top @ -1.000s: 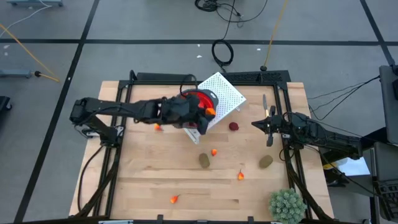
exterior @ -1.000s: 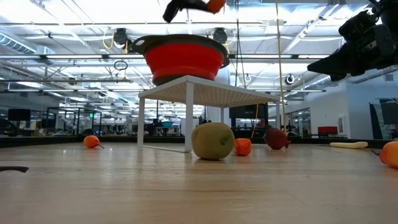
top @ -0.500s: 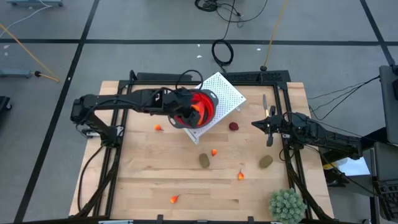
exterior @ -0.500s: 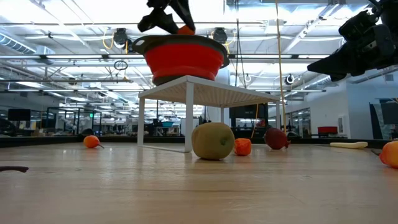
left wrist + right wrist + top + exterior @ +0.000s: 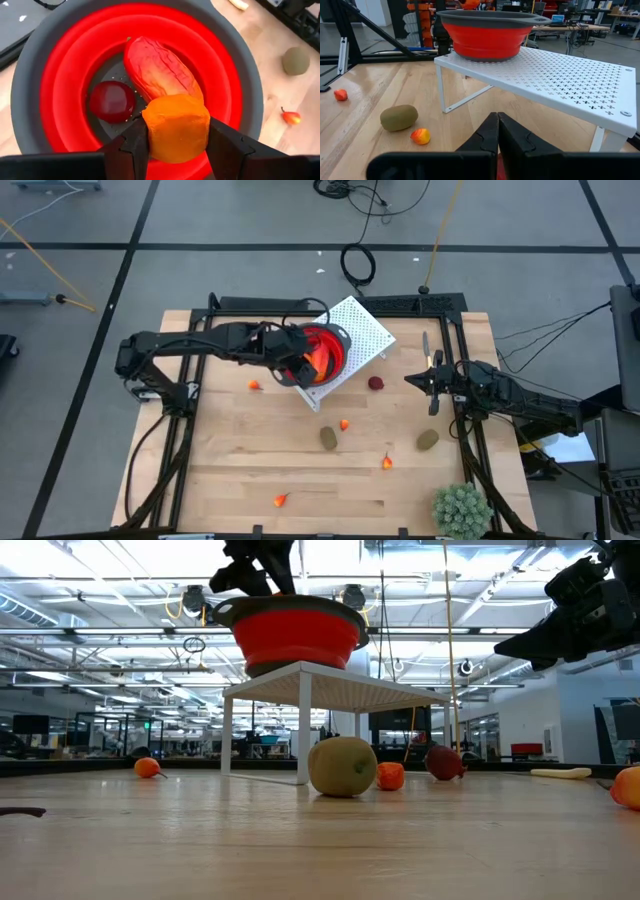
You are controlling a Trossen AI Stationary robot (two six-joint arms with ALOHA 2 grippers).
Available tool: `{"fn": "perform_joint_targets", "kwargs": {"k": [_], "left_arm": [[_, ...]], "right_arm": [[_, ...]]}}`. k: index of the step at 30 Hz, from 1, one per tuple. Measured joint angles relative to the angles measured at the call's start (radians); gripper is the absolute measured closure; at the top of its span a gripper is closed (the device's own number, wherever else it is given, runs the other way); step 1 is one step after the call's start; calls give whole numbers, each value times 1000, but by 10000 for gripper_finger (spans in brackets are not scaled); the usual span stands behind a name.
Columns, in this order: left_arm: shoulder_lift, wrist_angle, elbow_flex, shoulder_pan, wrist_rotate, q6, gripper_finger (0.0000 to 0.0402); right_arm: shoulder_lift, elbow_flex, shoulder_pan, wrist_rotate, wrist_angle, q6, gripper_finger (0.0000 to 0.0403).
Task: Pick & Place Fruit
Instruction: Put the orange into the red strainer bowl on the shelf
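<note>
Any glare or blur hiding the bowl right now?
High view: the arm covers part of the red bowl. Low view: bright ceiling lights sit behind the left gripper. Left wrist view: sharp, small glints on the dark red ball; the orange piece is clear.

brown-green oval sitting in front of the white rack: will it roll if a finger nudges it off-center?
Probably, yes. The brown-green oval is rounded all over and rests on bare flat wooden table with nothing against it, so a nudge likely rolls or spins it, wobbling since it's egg-shaped. Its skin looks matte, so likely not slippery. It seems rigid; no sag shows.
</note>
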Motion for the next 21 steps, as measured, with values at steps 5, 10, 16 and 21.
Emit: {"fn": "perform_joint_targets", "kwargs": {"k": [5,10,16,21], "left_arm": [[33,-30,0,0,-3,14,243],[68,-61,0,0,-3,36,243],[68,-62,0,6,-4,37,243],[68,-63,0,16,21,70,243]], "right_arm": [[0,0,0,0,0,0,403],[0,0,0,1,-3,0,403],[0,0,0,1,-1,0,403],[0,0,0,1,0,0,403]]}}
